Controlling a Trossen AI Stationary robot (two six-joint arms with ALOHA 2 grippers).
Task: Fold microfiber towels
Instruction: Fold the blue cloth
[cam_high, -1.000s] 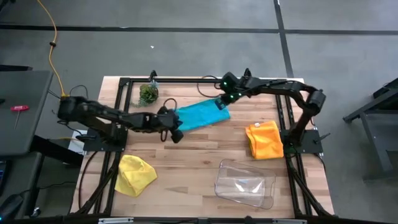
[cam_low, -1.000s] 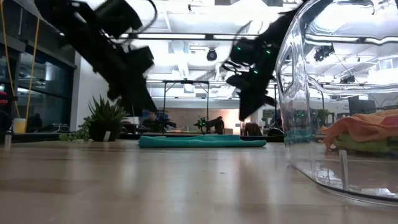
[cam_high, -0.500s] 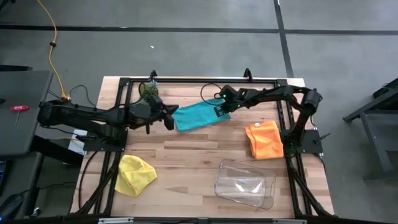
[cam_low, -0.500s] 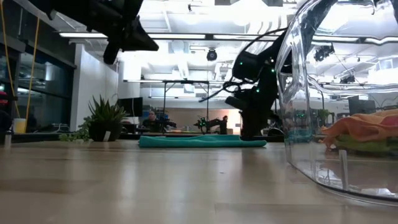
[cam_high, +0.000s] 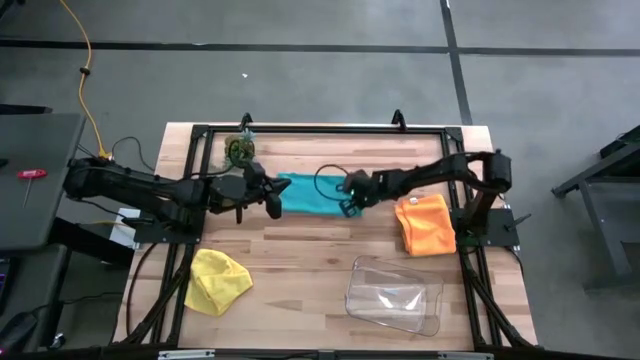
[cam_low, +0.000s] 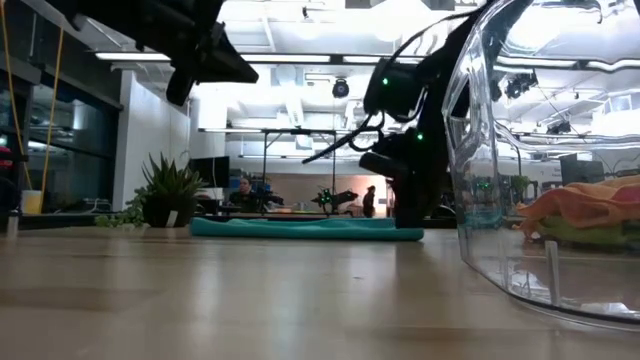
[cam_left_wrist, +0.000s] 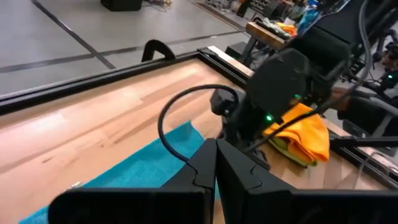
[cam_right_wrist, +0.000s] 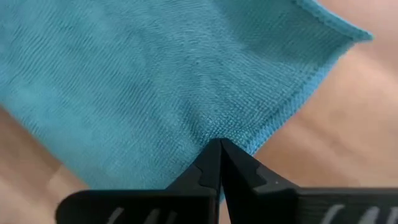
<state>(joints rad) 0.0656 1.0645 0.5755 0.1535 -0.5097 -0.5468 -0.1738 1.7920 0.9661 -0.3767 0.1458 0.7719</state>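
A big robot lab: a wooden table (cam_high: 320, 250) on a grey floor, bright ceiling lights (cam_low: 300, 20), more robot frames behind (people sit there too).

Table (cam_high: 320, 250): a light wooden top with a black frame, seen from straight above.
Teal towel (cam_high: 308, 192): flat near the far edge, about midway along it.
My left gripper (cam_high: 270, 198): at the towel's left end, fingers together.
My right gripper (cam_high: 350, 195): at the towel's right end, fingers together on its edge.
Orange towel (cam_high: 424, 224): folded near the right edge.
Yellow towel (cam_high: 217, 281): crumpled near the near left corner.
Clear tray (cam_high: 394, 294): by the near edge, right of centre.
Green clump (cam_high: 238, 149): near the far left corner.
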